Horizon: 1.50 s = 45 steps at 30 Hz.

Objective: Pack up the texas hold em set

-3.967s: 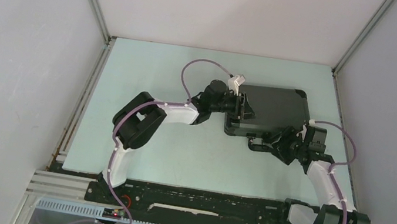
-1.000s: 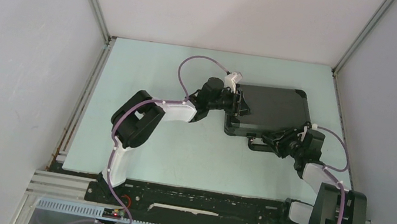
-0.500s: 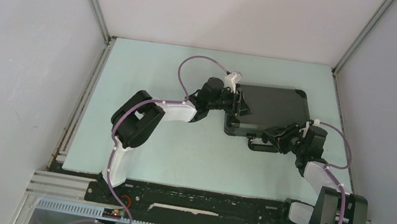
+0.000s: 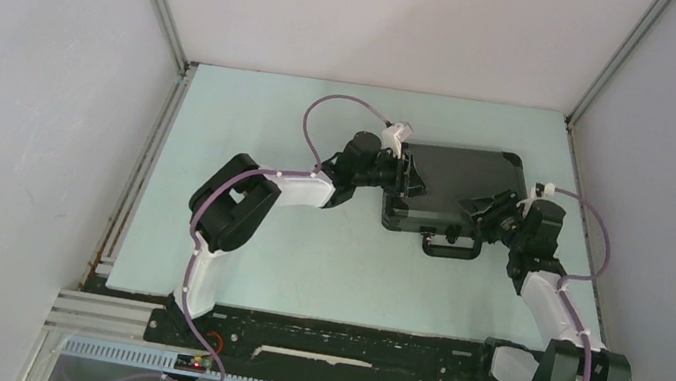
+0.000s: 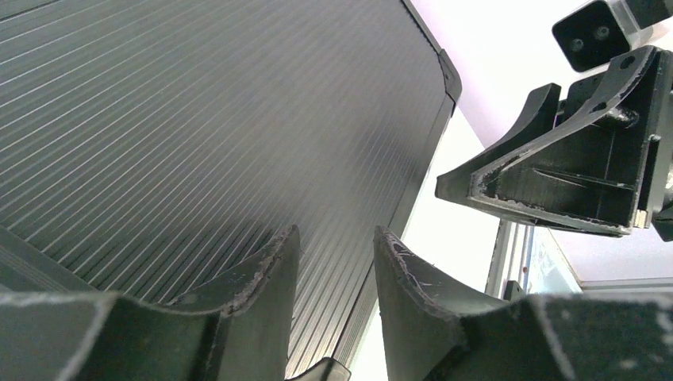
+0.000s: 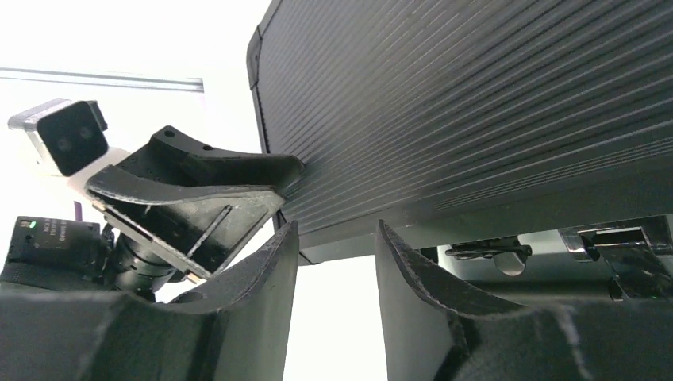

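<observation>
The black ribbed hard case [image 4: 465,179] lies closed on the table, its handle [image 4: 452,249] toward the front. Chips, card decks and buttons are not in view. My left gripper [image 4: 408,183] sits over the case's left edge; in the left wrist view [image 5: 333,234] its jaws stand a little apart with nothing between them, above the ribbed lid [image 5: 198,119]. My right gripper [image 4: 485,214] is at the case's front right part; in the right wrist view [image 6: 335,226] its jaws are slightly apart and empty, above the lid [image 6: 476,95]. A metal latch [image 6: 486,252] shows on the front wall.
The case sits at the back right of the pale green table [image 4: 246,237]. White walls enclose the table on three sides. The other gripper shows in each wrist view, the right gripper [image 5: 555,159] and the left gripper [image 6: 190,198], close to the case.
My right gripper has moved from beside the handle up and toward the back, onto the case's front right part. The left gripper and the case have stayed put.
</observation>
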Each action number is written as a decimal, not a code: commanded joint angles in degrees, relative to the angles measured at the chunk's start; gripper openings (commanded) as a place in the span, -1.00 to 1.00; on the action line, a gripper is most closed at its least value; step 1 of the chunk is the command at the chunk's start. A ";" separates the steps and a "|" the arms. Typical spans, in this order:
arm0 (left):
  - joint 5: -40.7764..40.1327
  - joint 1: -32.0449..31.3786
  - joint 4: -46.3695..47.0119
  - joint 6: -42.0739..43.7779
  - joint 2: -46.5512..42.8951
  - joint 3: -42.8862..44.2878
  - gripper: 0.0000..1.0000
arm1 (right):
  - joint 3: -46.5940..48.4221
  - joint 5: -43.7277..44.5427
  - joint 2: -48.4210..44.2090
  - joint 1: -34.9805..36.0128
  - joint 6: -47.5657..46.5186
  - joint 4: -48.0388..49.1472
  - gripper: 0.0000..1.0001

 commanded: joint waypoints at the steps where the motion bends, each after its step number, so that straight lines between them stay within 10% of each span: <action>1: -1.14 0.27 -6.15 1.91 0.20 -2.41 -0.09 | 1.68 -0.42 1.75 0.40 -1.54 -0.37 -0.02; 12: -1.11 0.26 -6.17 1.83 0.33 -2.34 -0.09 | 3.06 12.34 -9.01 3.07 -18.63 -27.76 0.13; 27: -1.11 0.33 -5.98 1.70 0.31 -2.62 -0.09 | -1.09 14.11 1.35 4.33 -5.71 -13.47 -0.98; 45: -0.93 0.27 -6.07 1.91 0.37 -2.35 -0.09 | -2.16 21.00 13.91 7.10 2.41 -5.70 -1.00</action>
